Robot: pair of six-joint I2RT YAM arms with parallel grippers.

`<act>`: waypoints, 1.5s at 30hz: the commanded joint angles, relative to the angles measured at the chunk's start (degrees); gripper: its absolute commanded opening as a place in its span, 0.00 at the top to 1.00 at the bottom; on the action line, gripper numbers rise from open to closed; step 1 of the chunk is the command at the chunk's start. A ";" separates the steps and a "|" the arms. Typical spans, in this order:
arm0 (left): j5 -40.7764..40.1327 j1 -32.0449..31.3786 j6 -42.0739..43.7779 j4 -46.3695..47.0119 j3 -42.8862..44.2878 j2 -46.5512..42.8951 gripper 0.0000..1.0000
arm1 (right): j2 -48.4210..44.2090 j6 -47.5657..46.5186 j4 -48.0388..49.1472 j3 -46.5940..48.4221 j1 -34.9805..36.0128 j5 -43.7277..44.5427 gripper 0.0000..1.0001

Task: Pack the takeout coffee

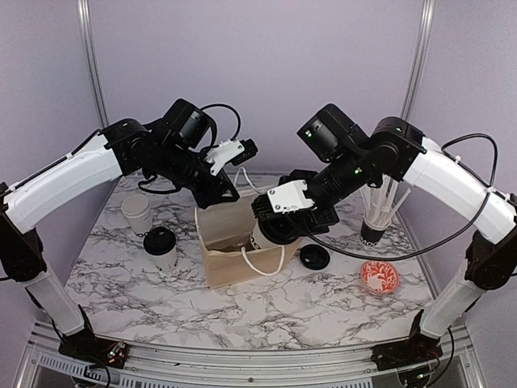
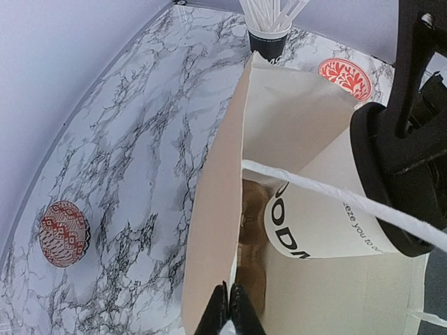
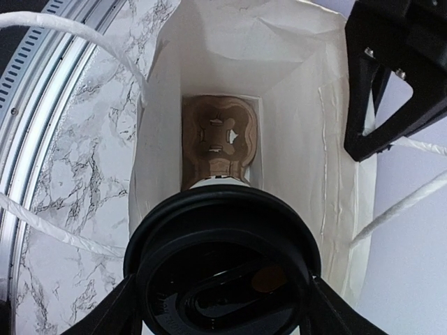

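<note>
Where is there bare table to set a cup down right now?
Bare: the near strip of table between the paper bag and the near edge. Crowded: lidded cup and open cup left of the bag; loose lid, red bowl and stick cup on its right.

You have a marble table (image 1: 323,303), white with grey-black veining. The paper bag (image 1: 226,267) is tan kraft outside and paler inside, with white cord handles (image 2: 314,189). The moulded carrier (image 3: 220,139) in it is brown. The takeout coffee cup (image 2: 321,223) at the bag is white with black lettering and a black lid (image 3: 223,272). The lidded cup (image 1: 163,250) is white with a black top, the open cup (image 1: 137,214) white, the loose lid (image 1: 314,257) black. One bowl (image 1: 380,276) carries a red-and-white leaf pattern, the other bowl (image 2: 64,234) red, dark and white patterned bands. The stick cup (image 1: 374,230) is black, its sticks (image 1: 384,202) white. Arms (image 1: 73,174): white shells, black joints.
</note>
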 commanded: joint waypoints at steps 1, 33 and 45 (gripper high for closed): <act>1.98 0.67 -1.01 -0.91 1.21 0.32 0.88 | 0.70 0.04 0.85 -0.41 2.84 4.27 0.51; 2.81 17.28 -12.21 16.67 -13.42 -6.02 0.20 | 0.25 1.36 10.24 -4.84 5.56 16.23 0.54; 16.49 18.75 -13.10 17.84 -4.31 14.04 0.23 | -3.32 -4.57 20.00 -14.63 5.87 21.44 0.54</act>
